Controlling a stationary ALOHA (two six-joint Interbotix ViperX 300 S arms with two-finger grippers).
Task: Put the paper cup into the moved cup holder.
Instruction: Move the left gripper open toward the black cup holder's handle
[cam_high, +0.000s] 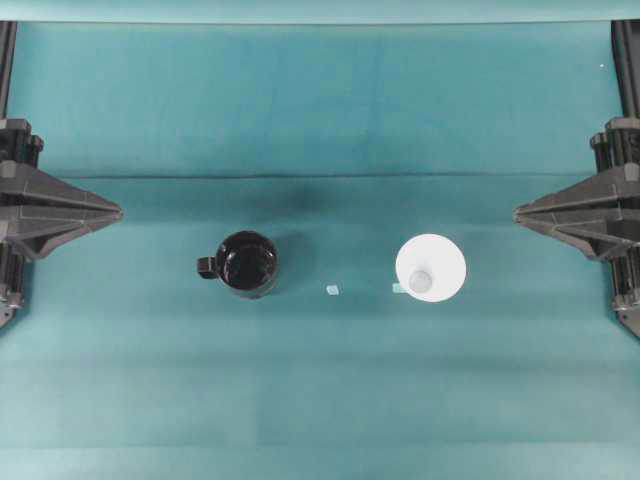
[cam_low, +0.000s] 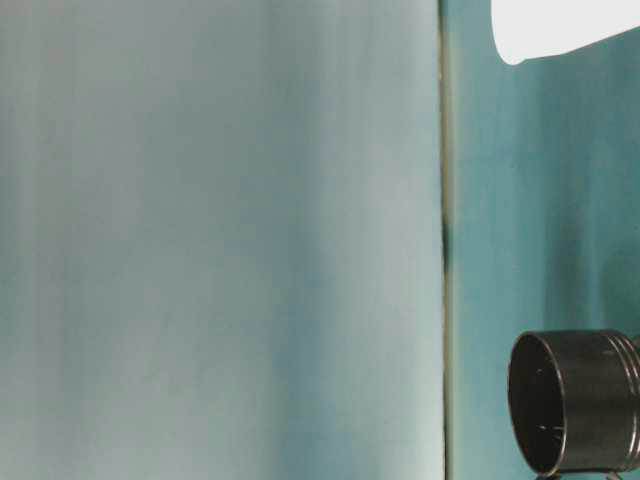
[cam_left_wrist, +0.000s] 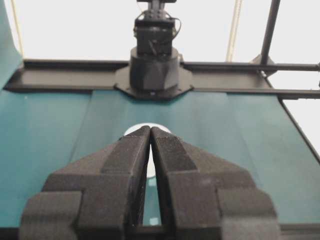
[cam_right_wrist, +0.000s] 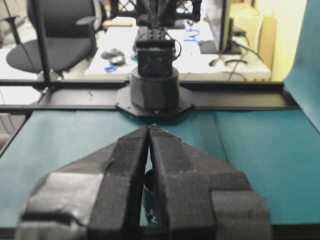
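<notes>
Teal cloth (cam_high: 320, 400), 2 tape bits (cam_high: 333, 290)

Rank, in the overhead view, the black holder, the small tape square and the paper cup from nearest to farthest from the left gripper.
Measured from the left gripper at the left edge:
1. Holder, left of centre, handle toward that gripper.
2. Tape square, near the middle of the cloth.
3. Paper cup, right of centre, nearer the right gripper.

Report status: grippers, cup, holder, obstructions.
Left gripper and right gripper shut, empty. Paper cup upright, apart from cup holder. Small scrap between them.
</notes>
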